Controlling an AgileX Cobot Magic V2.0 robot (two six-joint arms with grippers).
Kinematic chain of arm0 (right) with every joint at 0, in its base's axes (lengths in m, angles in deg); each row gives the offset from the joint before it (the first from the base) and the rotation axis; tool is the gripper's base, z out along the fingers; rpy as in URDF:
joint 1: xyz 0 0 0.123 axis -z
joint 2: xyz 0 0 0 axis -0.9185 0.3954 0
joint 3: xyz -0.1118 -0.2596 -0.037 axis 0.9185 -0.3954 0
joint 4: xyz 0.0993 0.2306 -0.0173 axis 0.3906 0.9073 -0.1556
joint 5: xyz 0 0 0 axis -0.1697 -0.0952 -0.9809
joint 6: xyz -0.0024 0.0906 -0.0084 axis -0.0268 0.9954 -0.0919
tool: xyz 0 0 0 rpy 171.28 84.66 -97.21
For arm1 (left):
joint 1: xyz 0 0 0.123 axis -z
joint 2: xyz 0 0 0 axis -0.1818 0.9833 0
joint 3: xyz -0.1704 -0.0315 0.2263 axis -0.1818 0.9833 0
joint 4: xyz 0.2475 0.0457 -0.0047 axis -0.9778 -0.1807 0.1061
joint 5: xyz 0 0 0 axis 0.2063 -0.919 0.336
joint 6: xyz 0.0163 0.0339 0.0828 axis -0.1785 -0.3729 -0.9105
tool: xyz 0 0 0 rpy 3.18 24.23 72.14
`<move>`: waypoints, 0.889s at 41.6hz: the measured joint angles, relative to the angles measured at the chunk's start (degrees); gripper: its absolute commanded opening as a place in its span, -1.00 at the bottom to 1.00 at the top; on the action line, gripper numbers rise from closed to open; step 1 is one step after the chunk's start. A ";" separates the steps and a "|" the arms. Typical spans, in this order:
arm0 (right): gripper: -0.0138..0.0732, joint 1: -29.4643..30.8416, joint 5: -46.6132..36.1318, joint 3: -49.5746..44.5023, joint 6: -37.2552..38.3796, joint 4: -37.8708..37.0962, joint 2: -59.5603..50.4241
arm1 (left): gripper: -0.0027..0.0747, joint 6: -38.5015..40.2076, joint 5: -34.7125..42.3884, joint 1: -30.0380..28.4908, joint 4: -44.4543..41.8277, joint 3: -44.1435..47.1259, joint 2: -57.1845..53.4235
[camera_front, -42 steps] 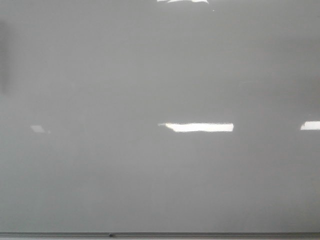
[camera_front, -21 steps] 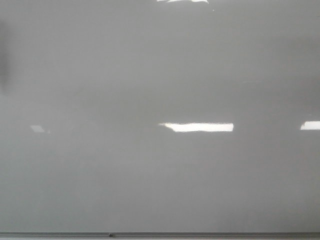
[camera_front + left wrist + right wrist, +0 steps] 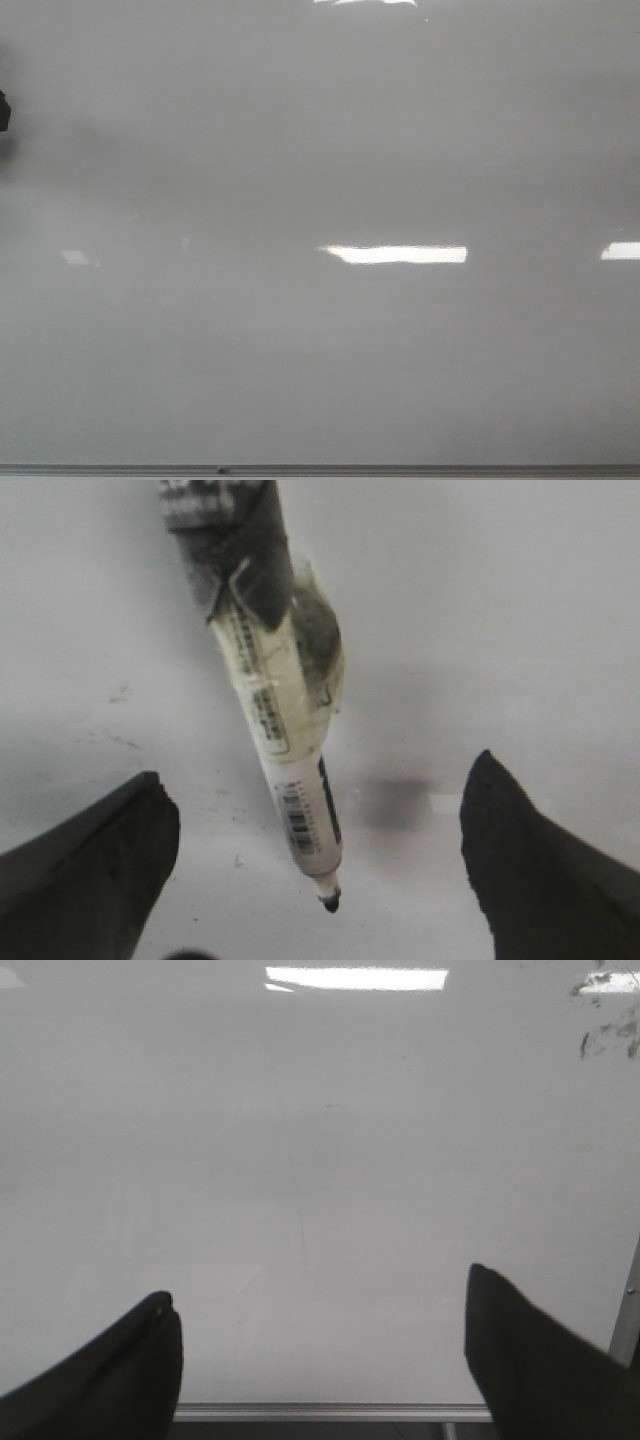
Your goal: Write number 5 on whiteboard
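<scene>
A large glossy grey-white whiteboard (image 3: 320, 330) filled the front view, streaked with bright ceiling-light reflections, and no number 5 could be seen anywhere on it. In the left wrist view, a slim white marker pen (image 3: 285, 740) with a black tip, wrapped in clear tape and fixed to a dark mount, pointed down toward the board between the spread fingers of the left gripper (image 3: 315, 865), which pinched nothing. The right gripper (image 3: 320, 1355) likewise had its fingers wide apart and empty, above the board's thin grey frame strip (image 3: 330, 1412). A barcode and small print ran along the marker's barrel, too blurred to read. The pen looked light and rigid, its barrel smooth; the taped mount appeared to carry it, so only gentle tip pressure would likely be needed on the slick surface.
</scene>
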 measured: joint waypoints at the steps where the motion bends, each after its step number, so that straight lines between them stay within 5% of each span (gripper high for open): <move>1: 0.69 0.00 0.00 0.00 0.00 0.00 0.00 | 0.42 0.00 0.54 0.00 0.00 0.00 0.40; 24: 0.69 0.00 0.00 0.00 0.00 0.00 0.00 | -0.91 0.00 4.38 0.00 0.00 0.00 2.84; 37: 0.69 0.00 -0.77 -0.05 0.00 0.00 0.00 | -0.98 0.00 2.84 0.00 0.00 0.00 2.22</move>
